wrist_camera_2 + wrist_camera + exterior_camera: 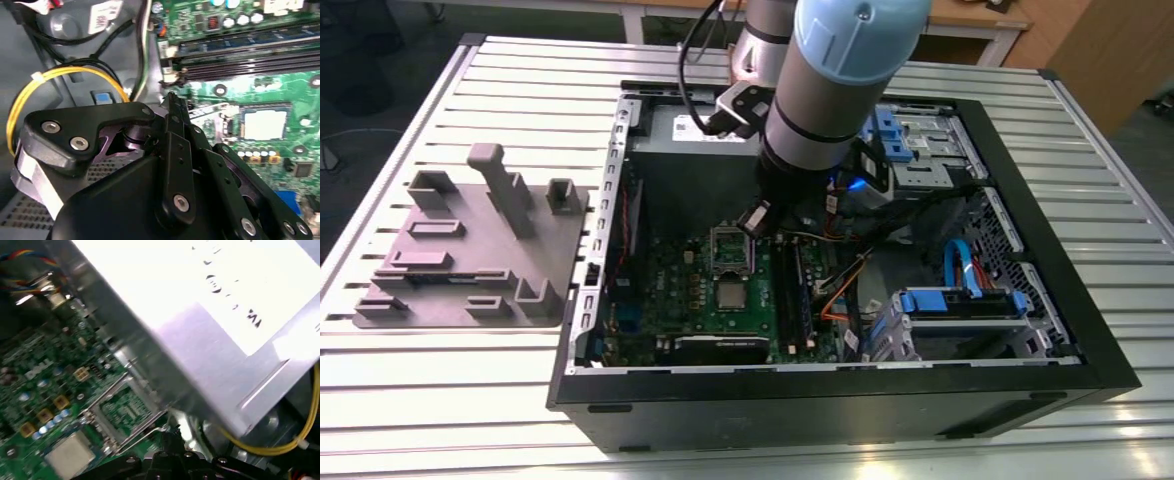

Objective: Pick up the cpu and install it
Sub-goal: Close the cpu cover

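Second wrist view shows the pincer [171,100] tips together, empty, apart from the cpu [264,124]

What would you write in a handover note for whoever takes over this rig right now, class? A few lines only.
The hand hangs over the motherboard, close to the socket, without the cpu.
The cpu lies flat in the socket, apart from the hand.
Done: placing the cpu in the socket.
Left: closing the load frame over the cpu and locking it.
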Motion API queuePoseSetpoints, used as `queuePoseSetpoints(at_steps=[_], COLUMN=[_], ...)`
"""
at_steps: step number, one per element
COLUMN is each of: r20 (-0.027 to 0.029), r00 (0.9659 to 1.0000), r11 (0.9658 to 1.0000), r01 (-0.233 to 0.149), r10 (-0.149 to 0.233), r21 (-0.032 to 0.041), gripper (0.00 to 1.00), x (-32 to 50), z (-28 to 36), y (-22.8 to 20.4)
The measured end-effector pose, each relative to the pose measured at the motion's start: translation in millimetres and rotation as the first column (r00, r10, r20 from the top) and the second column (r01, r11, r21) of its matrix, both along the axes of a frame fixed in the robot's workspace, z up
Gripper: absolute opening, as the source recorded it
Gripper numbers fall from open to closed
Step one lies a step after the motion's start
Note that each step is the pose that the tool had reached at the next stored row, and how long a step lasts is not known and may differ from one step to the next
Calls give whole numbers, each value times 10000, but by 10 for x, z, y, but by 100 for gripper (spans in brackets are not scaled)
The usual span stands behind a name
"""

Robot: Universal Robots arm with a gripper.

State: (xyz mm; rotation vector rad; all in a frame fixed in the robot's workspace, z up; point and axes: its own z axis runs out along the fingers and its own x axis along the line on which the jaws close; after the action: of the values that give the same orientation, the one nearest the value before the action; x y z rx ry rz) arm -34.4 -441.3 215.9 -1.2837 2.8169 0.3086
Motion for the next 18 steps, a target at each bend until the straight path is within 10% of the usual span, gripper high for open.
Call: queuePoseSetpoints(at_steps=[18], r20=[1], r00=[10000], r11=[10000], r01=[0], r10=[0], r21=[20], gripper=[10], x=[5], z=[-115], y=[59])
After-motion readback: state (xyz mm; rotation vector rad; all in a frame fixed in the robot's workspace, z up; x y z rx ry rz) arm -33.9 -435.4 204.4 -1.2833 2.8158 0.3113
